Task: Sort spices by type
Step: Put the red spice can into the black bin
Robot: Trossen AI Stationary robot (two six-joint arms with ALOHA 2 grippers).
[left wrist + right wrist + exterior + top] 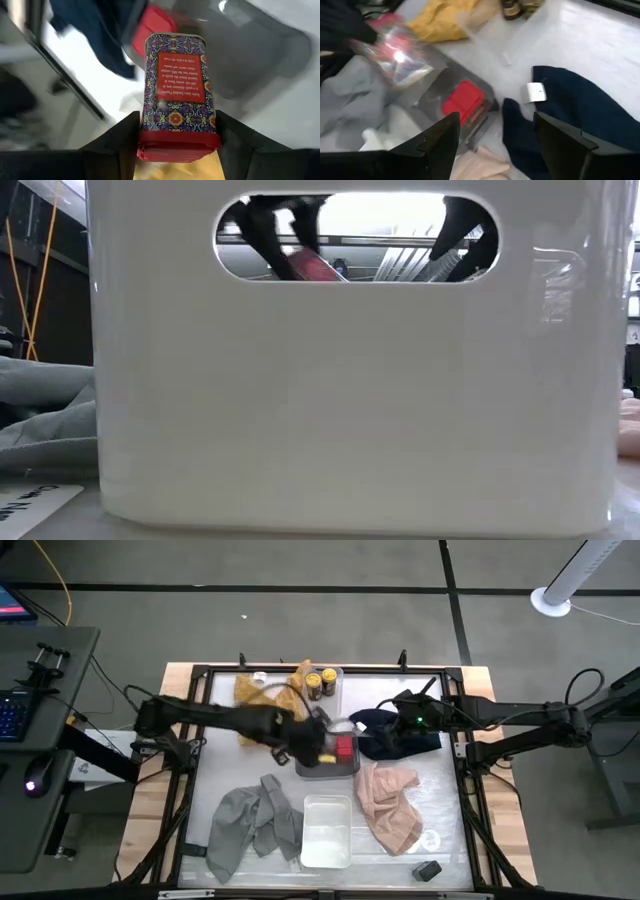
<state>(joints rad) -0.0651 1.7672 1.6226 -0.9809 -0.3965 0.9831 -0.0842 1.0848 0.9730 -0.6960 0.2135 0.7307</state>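
Note:
My left gripper (318, 747) reaches from the table's left over the grey tray (322, 772) and is shut on a red boxy tin (176, 92) with a patterned label. The second red tin (345, 748) lies inside that tray, also seen as the red tin (462, 102) in the right wrist view. Two dark jars with yellow lids (320, 682) stand in the clear tray at the far edge. One flat black tin (428, 870) lies on the table at the near right; the other is hidden. My right gripper (495, 150) hangs open above the navy cloth (400, 735). My left gripper pinches the red tin between its two fingers, one on each narrow side, at the tin's red lid end (177, 142). The tin's body sticks out forward past the fingers. It is lifted clear above the grey tray and sits tilted (315, 265).
A white tray (327, 830) stands at the near middle and fills the low view. A grey cloth (250, 825) lies near left, a pink cloth (390, 802) near right, a yellow cloth (262, 695) far left. A black frame (190, 740) rims the table.

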